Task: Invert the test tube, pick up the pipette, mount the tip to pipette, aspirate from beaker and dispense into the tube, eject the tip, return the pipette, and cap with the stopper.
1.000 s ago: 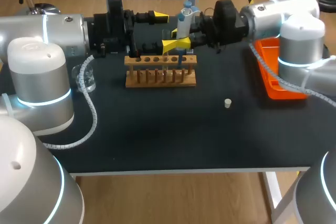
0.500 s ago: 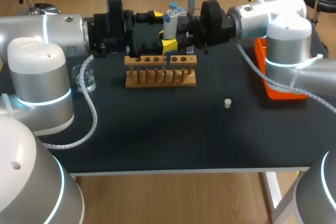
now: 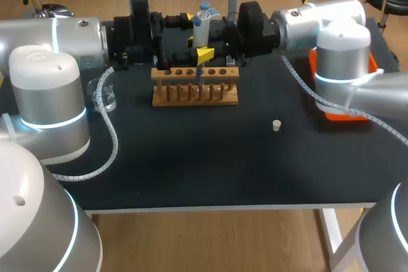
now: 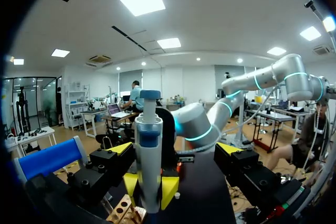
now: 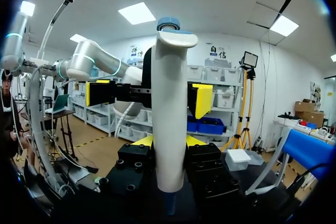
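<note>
Pipette (image 3: 201,23) hangs upright over your wooden rack (image 3: 194,90); clear beaker (image 3: 105,97) sits well apart. White body, blue cap; right jaws pinch it, left jaws spread.

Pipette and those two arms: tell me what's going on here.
The right pincer is shut on the pipette and holds it upright over the wooden rack. The left pincer faces it from the other side, open and holding nothing. The beaker stands on the table near the left arm. The stopper lies alone on the table, so capping is not yet done.
</note>
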Action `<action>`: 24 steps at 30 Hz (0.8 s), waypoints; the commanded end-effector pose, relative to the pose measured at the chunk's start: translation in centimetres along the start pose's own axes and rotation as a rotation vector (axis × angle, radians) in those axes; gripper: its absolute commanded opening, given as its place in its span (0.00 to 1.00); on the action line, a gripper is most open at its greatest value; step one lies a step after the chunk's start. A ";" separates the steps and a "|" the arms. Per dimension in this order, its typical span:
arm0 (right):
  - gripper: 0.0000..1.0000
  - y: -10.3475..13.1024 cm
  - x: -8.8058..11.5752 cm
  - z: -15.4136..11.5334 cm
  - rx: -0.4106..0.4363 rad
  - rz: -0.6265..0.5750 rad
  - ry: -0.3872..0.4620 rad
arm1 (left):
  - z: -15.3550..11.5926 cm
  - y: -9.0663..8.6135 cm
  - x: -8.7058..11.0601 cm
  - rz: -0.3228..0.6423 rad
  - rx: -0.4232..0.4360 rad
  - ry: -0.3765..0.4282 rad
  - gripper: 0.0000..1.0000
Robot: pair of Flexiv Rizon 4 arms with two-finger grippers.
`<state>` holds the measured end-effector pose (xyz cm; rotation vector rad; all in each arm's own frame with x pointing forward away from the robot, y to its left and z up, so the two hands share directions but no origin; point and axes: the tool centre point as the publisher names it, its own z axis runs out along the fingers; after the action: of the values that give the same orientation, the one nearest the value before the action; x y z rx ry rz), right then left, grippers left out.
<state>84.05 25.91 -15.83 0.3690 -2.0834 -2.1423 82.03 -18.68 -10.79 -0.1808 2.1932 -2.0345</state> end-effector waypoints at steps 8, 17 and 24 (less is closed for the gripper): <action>0.00 0.6 0.0 0.6 0.003 -0.017 -0.006 | -0.1 0.1 0.1 0.001 0.004 -0.003 1.00; 0.00 0.8 0.2 0.9 0.000 -0.025 -0.009 | -0.1 0.1 0.1 0.001 0.004 -0.003 0.76; 0.00 0.9 0.3 1.0 -0.001 -0.028 -0.012 | -0.1 0.1 0.1 0.001 0.004 -0.003 0.06</action>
<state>83.28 26.75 -15.10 0.3979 -2.0879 -2.1615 82.40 -18.48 -10.75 -0.1858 2.1896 -2.0313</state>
